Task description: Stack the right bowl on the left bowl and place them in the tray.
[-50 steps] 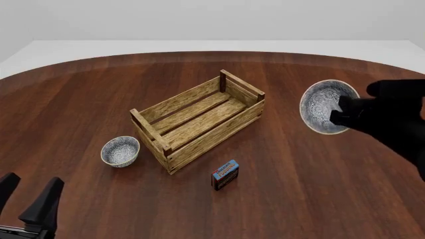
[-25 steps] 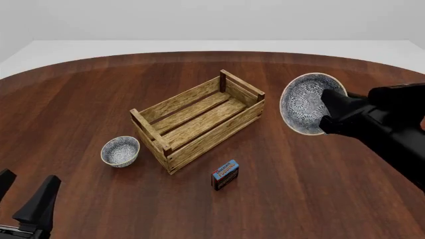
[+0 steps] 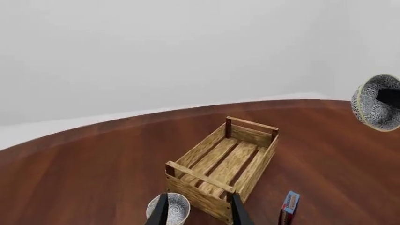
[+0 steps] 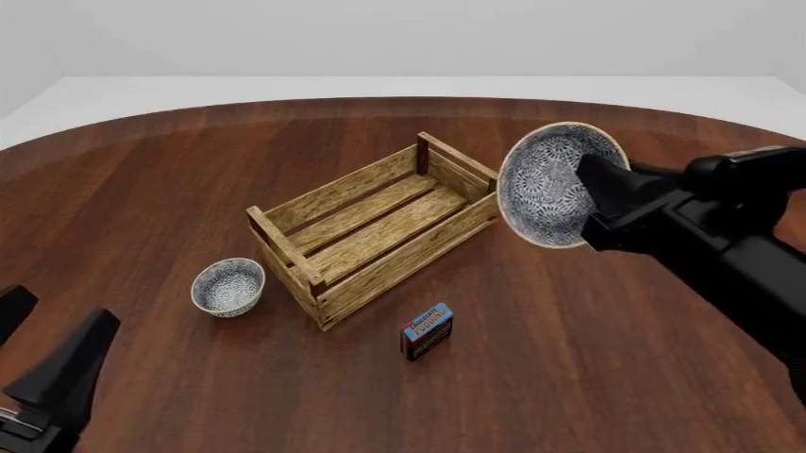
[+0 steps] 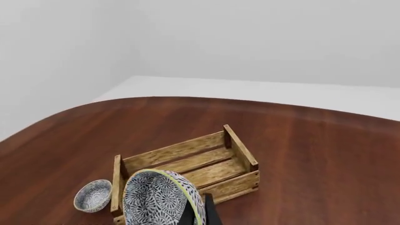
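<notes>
While the two bowls are well apart, the scene reads as follows:

Right gripper (image 4: 592, 203): clamped on the rim of the right bowl (image 4: 549, 185), carrying it in the air.
Right bowl: tipped on its side, patterned inside facing the camera in the front view; it hangs beside the crate's right end, clear of the table (image 4: 605, 359); the right wrist view also shows it (image 5: 164, 198) pinched at the rim.
Left bowl (image 4: 228, 287): upright on the table, just beside the crate's near-left end, not touching it.
Tray, a slatted wooden crate (image 4: 377, 226): angled on the table centre, nothing inside.
Left gripper (image 4: 38, 363): fingers spread, holding nothing, low at the near-left, well short of the left bowl.
Small blue-and-red box (image 4: 428, 330): on the table just in front of the crate.
</notes>
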You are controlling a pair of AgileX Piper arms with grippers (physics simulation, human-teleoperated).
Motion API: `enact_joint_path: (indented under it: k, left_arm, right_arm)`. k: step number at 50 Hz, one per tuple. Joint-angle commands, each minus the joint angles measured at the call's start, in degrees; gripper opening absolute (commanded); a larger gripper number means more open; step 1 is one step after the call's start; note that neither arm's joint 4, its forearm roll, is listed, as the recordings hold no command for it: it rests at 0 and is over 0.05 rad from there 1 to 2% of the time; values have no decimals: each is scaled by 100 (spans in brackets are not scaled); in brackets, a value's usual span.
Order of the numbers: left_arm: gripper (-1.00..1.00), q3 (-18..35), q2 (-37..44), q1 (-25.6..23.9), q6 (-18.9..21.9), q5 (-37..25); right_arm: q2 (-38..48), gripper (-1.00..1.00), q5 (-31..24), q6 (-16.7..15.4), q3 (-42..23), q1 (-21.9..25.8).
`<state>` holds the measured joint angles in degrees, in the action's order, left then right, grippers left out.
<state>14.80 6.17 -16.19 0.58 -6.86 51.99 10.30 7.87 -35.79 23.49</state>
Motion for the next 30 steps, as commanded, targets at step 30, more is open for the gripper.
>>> enact_joint_path:
  k: [30]
  left_arm:
    - [100, 1544, 3096, -1987, -125, 1513]
  right_arm:
    - [683, -100, 297, -103, -195, 169]
